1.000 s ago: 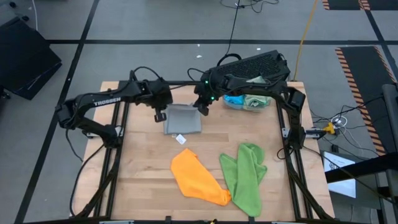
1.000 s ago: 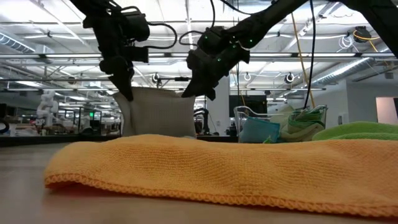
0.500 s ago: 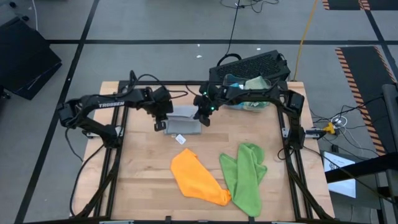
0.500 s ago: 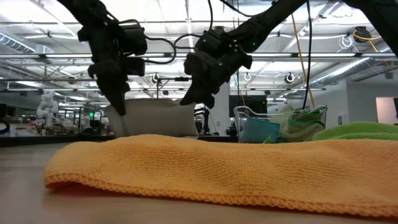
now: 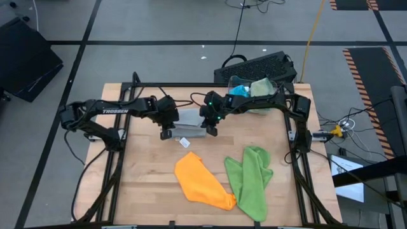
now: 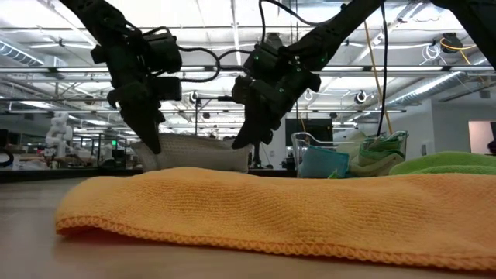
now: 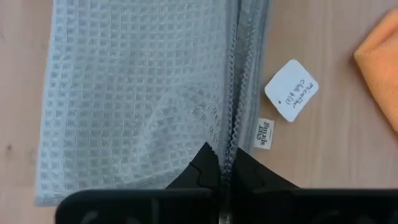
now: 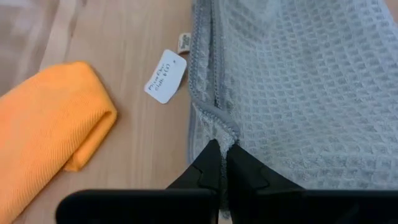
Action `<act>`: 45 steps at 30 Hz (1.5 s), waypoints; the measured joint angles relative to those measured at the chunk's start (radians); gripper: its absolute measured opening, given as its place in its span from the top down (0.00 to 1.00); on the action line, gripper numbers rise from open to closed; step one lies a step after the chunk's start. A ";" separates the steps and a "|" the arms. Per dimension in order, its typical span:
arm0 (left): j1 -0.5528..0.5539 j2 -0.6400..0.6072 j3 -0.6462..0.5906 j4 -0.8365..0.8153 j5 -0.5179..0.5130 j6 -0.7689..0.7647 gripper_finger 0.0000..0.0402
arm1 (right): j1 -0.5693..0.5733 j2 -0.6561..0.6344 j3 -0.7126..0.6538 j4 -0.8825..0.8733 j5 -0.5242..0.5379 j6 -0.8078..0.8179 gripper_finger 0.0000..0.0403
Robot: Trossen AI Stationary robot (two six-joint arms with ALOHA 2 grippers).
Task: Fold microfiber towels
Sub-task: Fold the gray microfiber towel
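A grey waffle-weave microfiber towel point(image 5: 189, 121) lies doubled over at the table's far middle, with a white tag point(image 7: 291, 89) beside its near edge. My left gripper point(image 5: 166, 132) is shut on its near left corner and my right gripper point(image 5: 210, 129) on its near right corner. An orange towel point(image 5: 202, 182) and a lime green towel point(image 5: 251, 178) lie crumpled on the wood nearer the front. The orange one fills the foreground of the low view point(image 6: 256, 205) and hides the grey towel's foot. My left gripper pinches the grey towel's hemmed edge point(image 7: 231, 146) between its two fingers, with two hems side by side there. The fingers slant steeply down from above. The cloth spreads out flat beyond them. My right gripper pinches the hemmed edge at the other corner point(image 8: 219, 134) between its two fingers, over more than one layer. It slants down from the far right. The edge between the two grippers point(image 6: 194, 143) sags a little.
A clear bin point(image 5: 254, 95) with blue and green cloths stands at the far right corner, beside a dark keyboard-like object point(image 5: 254, 65). Bare wood shows at the near left of the table point(image 5: 146, 184). The black frame rails point(image 5: 117, 146) run along both sides.
Both grippers, staying shut, have come down and toward the table's near edge. The grey towel's held edge came with them: it hung upright from the fingers before and now lies low, doubled over onto its lower part.
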 joint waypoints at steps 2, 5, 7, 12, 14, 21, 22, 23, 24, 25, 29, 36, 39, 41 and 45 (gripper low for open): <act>-0.004 0.000 -0.008 0.007 -0.001 -0.013 0.99 | 0.000 0.000 -0.007 0.013 -0.001 0.000 0.99; -0.005 0.000 -0.009 0.009 -0.030 -0.050 0.96 | 0.001 0.000 -0.008 0.014 -0.001 0.000 0.99; -0.004 0.000 -0.009 0.004 -0.067 -0.069 0.91 | 0.000 0.000 -0.008 0.011 -0.005 0.000 0.97; -0.004 0.000 -0.009 0.005 -0.077 -0.075 0.78 | 0.002 0.000 -0.010 0.009 -0.027 0.004 0.87; -0.004 0.000 -0.009 0.005 -0.074 -0.087 0.72 | 0.002 0.000 -0.010 -0.001 -0.033 0.031 0.81; -0.004 -0.005 0.035 -0.054 -0.071 -0.193 0.59 | 0.002 -0.015 -0.009 0.001 -0.121 0.131 0.62; -0.004 -0.007 0.050 -0.071 -0.070 -0.204 0.59 | 0.002 -0.025 -0.009 0.001 -0.134 0.140 0.60; -0.004 -0.007 0.069 -0.089 -0.062 -0.214 0.59 | 0.002 -0.036 -0.009 -0.003 -0.133 0.147 0.59; -0.003 -0.007 0.086 -0.107 -0.053 -0.226 0.60 | 0.002 -0.045 -0.008 -0.009 -0.133 0.154 0.58; 0.000 -0.007 0.104 -0.126 -0.042 -0.237 0.60 | 0.002 -0.054 -0.008 -0.018 -0.130 0.164 0.57; 0.018 -0.010 0.170 -0.151 0.013 -0.272 0.65 | 0.002 -0.097 -0.008 -0.077 -0.028 0.233 0.57; 0.096 -0.011 0.186 -0.021 0.007 -0.260 0.68 | -0.005 -0.158 -0.008 -0.156 0.128 0.347 0.58; 0.139 0.002 0.152 0.085 0.038 -0.166 0.60 | -0.008 -0.172 -0.008 -0.186 0.128 0.338 0.58; 0.166 0.026 0.141 0.115 0.039 -0.105 0.52 | -0.012 -0.180 -0.008 -0.215 0.128 0.290 0.58; 0.207 0.125 0.137 0.109 0.019 -0.032 0.37 | -0.037 -0.194 -0.008 -0.267 0.119 0.234 0.58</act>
